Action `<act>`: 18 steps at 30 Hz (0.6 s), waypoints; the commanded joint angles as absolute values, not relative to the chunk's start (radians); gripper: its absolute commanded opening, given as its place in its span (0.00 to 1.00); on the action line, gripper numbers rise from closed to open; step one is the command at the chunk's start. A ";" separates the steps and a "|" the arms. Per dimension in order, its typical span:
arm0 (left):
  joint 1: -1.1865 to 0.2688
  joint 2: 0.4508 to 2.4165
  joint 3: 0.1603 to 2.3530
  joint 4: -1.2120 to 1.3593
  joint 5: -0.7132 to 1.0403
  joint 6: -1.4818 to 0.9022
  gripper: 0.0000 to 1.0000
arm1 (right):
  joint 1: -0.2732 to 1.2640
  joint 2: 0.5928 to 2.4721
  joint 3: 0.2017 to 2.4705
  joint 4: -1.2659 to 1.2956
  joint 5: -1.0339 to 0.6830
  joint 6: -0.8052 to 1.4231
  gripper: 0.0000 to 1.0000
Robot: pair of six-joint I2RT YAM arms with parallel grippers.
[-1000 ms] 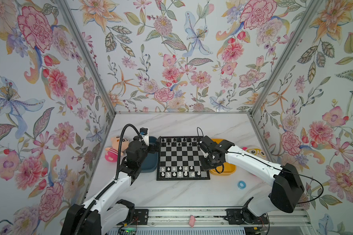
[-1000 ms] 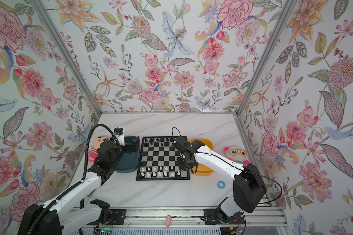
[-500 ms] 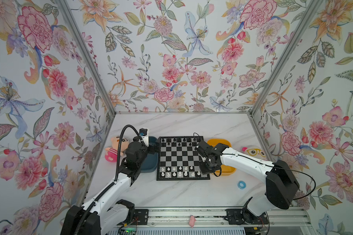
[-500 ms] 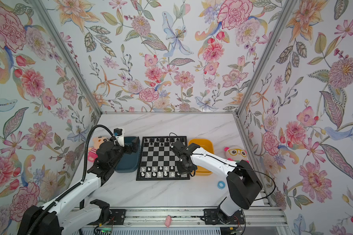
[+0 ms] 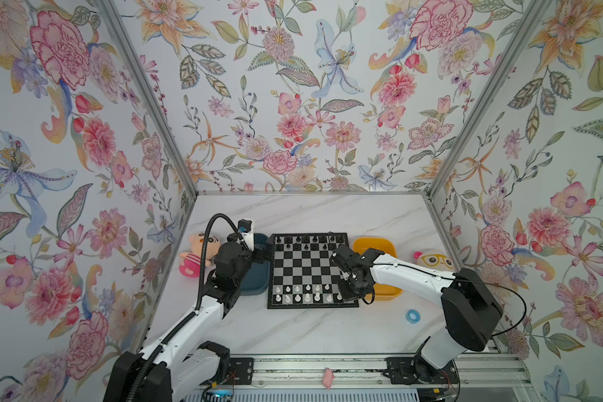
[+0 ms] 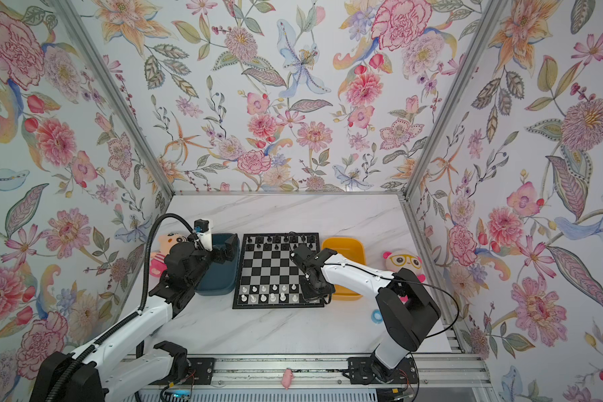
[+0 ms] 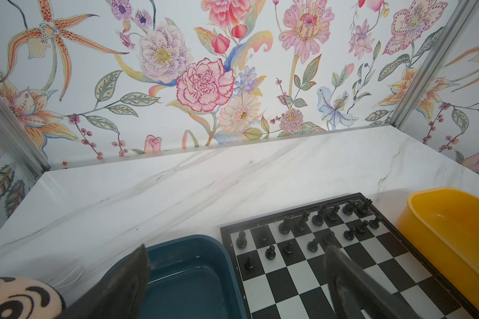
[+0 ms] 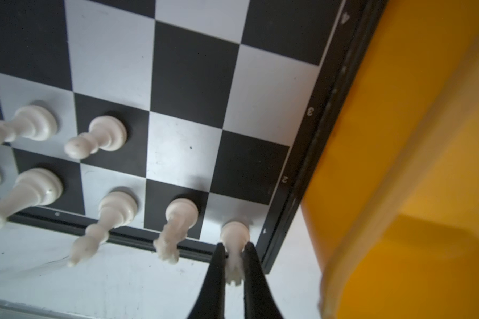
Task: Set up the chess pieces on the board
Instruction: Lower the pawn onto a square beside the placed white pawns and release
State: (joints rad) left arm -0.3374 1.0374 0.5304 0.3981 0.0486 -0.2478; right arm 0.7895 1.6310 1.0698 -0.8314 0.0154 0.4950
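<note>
The board (image 5: 307, 268) (image 6: 270, 268) lies mid-table, with black chessmen (image 7: 302, 226) on its far rows. Several white chess pieces (image 5: 307, 293) (image 8: 109, 132) stand on its two near rows. My right gripper (image 8: 235, 248) (image 5: 349, 294) is shut on a white rook (image 8: 234, 234), whose base is at the near right corner square, beside a white knight (image 8: 177, 221). Whether the base touches the square I cannot tell. My left gripper (image 7: 235, 250) (image 5: 263, 252) hangs open and empty over the teal tray's (image 7: 183, 276) edge by the board's far left corner.
A yellow tray (image 5: 385, 247) (image 8: 412, 165) sits against the board's right edge, close to my right gripper. Plush toys lie at the far left (image 5: 194, 254) and far right (image 5: 432, 259). A small blue ring (image 5: 412, 316) lies at the front right.
My right gripper has come down over the board's near right corner, carrying the white rook down to it. The left arm has not moved.
</note>
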 commanded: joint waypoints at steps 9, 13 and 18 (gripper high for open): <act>-0.327 1.019 0.526 0.410 0.064 -0.253 0.99 | 0.782 1.636 1.048 -0.818 0.011 0.499 0.12; -0.327 1.017 0.524 0.410 0.060 -0.252 0.99 | 0.782 1.626 1.049 -0.818 0.009 0.502 0.18; -0.327 1.012 0.521 0.405 0.057 -0.252 0.99 | 0.781 1.602 1.052 -0.821 0.000 0.505 0.23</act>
